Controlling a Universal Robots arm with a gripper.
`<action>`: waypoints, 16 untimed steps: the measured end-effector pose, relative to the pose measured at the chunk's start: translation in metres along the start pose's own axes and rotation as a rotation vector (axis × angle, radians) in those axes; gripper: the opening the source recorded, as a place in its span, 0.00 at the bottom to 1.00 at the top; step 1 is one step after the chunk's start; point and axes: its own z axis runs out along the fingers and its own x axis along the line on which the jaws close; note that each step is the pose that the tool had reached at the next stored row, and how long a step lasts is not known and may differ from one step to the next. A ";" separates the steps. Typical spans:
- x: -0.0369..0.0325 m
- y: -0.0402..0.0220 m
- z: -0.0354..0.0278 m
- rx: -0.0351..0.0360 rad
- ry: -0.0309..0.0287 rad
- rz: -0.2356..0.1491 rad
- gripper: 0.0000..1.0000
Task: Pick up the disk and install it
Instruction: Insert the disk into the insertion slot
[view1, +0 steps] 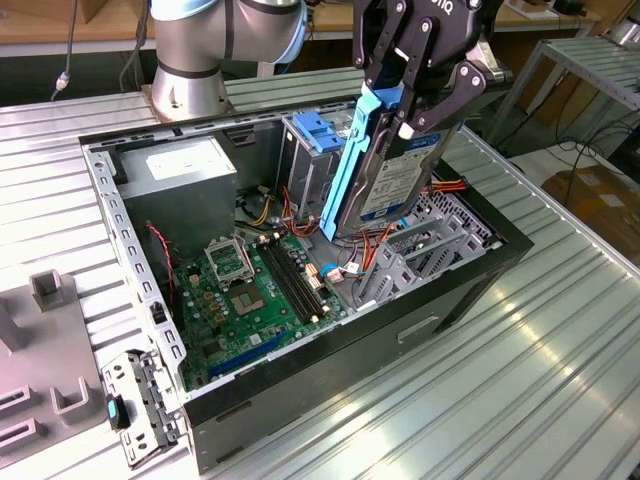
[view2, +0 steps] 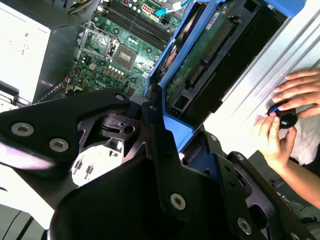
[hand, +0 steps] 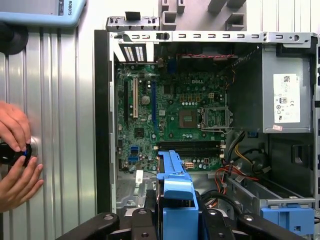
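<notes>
1. Your black two-fingered gripper (view1: 398, 112) is clenched on the disk (view1: 385, 185), a flat grey metal hard drive framed by a bright blue plastic carrier rail (view1: 345, 170). It pinches the rail's handle end, probably so that the far end of the drive hangs free
2. The disk hangs on edge and tilted in the air over the open case. Its lower end dips close to the red and orange cables (view1: 452, 186), just beside the tall grey metal drive cage (view1: 300, 170). You cannot tell whether it touches anything there
3. In the second wrist view the disk (view2: 205, 60) shows its green circuit underside. In the first wrist view the blue carrier rail (hand: 175, 185) stands up between the jaws, over the near edge of the board
4. The black and grey desktop computer case (view1: 125, 235) lies on its side with the panel off, likely so that its inside can be reached from above
5. Inside it sit a green motherboard (view1: 245, 295), a grey boxy power supply (view1: 185, 175) with a white label, the drive cage topped by a fixed blue plastic bracket (view1: 318, 130), and a grey perforated metal bay (view1: 420, 250)
6. The case rests on a ribbed aluminium table (view1: 540, 380), with the silver arm base (view1: 190, 70) standing behind it
7. On the table just beside the case, a person's hand (hand: 14, 127) and a second hand (hand: 20, 182) cup a small black round knob (hand: 12, 152), seemingly a control
</notes>
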 end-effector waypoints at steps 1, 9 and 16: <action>0.0000 -0.0001 0.0000 0.0000 0.0000 0.000 0.37; 0.0000 -0.0002 0.0000 0.0000 0.0000 0.000 0.37; 0.0116 -0.0007 0.0002 0.0000 0.0000 0.000 0.37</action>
